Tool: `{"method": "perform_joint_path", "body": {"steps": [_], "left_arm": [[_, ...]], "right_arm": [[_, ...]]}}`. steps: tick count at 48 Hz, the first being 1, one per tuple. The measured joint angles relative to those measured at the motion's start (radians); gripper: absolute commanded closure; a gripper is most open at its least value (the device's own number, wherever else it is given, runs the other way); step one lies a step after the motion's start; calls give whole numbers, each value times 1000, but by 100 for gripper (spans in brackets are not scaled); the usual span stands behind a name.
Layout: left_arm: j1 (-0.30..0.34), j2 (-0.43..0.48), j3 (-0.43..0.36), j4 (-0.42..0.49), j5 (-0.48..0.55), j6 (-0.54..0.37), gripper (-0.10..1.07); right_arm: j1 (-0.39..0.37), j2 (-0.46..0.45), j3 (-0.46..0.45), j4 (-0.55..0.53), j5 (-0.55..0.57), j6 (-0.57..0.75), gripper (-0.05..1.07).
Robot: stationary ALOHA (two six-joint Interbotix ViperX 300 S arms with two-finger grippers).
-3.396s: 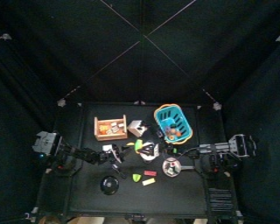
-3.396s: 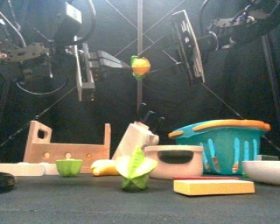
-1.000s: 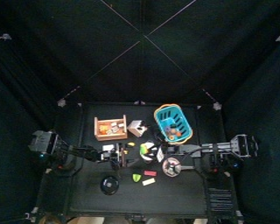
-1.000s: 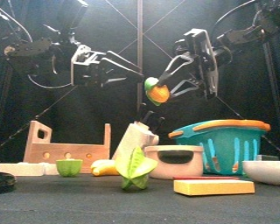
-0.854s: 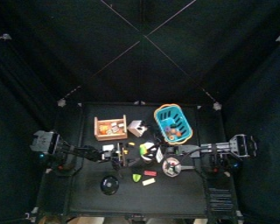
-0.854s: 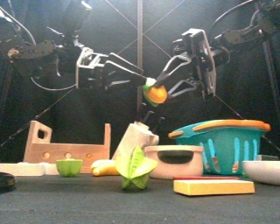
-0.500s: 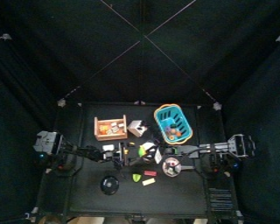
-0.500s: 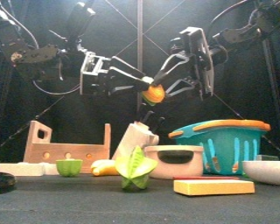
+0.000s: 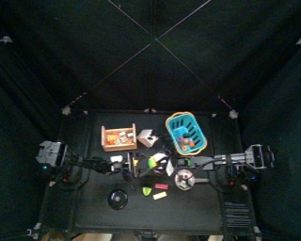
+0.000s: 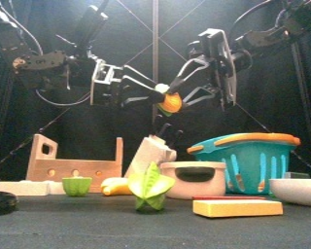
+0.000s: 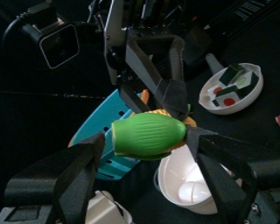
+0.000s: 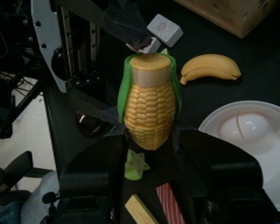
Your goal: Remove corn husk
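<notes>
While two grippers flank it, one corn husk (image 12: 136, 74) wraps one cob (image 12: 150, 109).

No readable text, label, brand, number or sign anywhere in these views.
</notes>
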Motion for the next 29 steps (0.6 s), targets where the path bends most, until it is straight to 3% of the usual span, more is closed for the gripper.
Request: {"method": "perform_joint_path", "body": {"steps": [15,29], "left_arm": [[-5,0,0,9,0,3,17],[-3,0,0,11,0,0,20]], "right_arm": [[2,0,2,0,2,-2,43],[2,0,0,0,12,0,43]]}}
